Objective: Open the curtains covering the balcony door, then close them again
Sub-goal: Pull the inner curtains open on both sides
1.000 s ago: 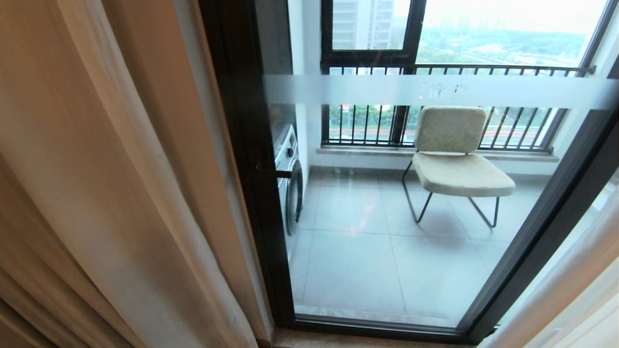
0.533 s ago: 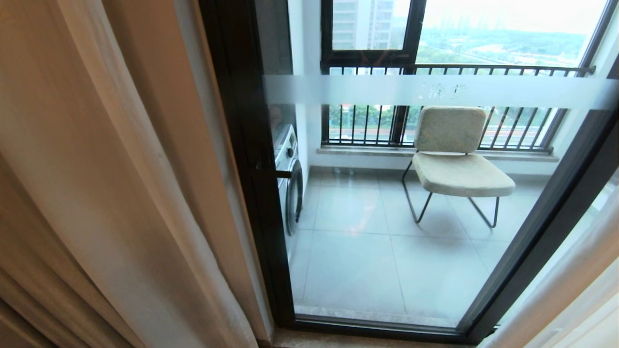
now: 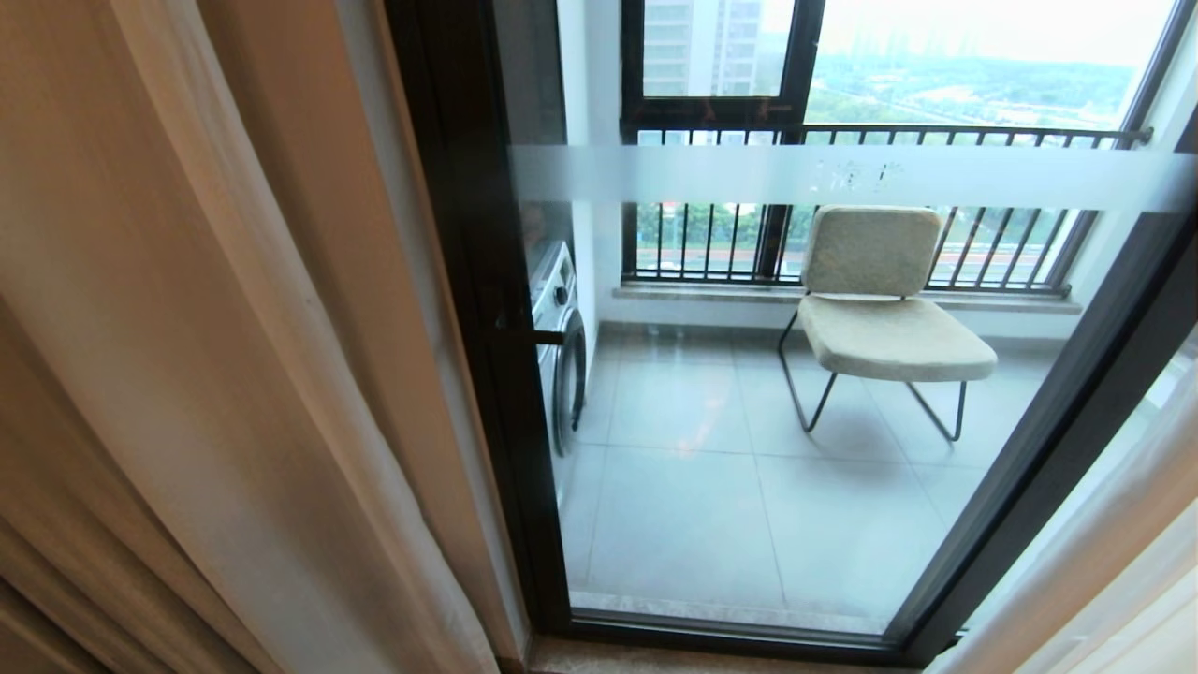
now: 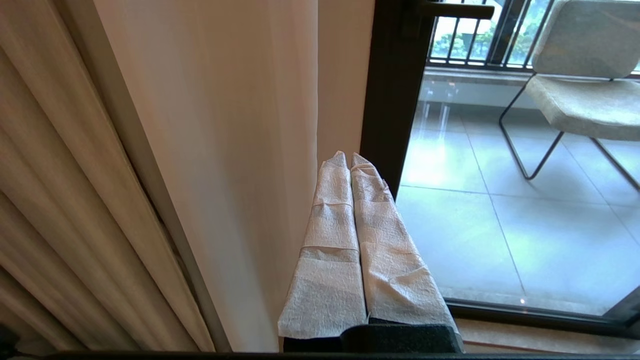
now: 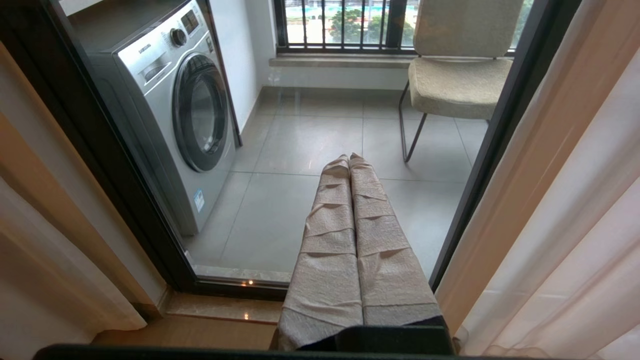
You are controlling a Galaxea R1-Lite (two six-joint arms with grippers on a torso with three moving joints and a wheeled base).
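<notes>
We see the curtains (image 3: pixel 234 356) drawn aside at frame left and lower right, the balcony door (image 3: pixel 749 421) uncovered. Left gripper (image 4: pixel 348 159) and right gripper (image 5: pixel 349 160) are pinched empty; closing seems next, needing a fold grasped.

The one brand that can be read is "SAMSUNG", in small dark letters on the sloped control panel of the silver front-loading washing machine (image 5: pixel 170 115), beside its round dial. A small blue-and-white sticker (image 5: pixel 199 200) sits low on the machine's front, its print too small to read. The horizontal frosted white band (image 3: pixel 842 176) across the glass of the dark-framed balcony door (image 3: pixel 487 309) carries faint pale characters near its middle; they cannot be made out. No other text or numbers are legible.
</notes>
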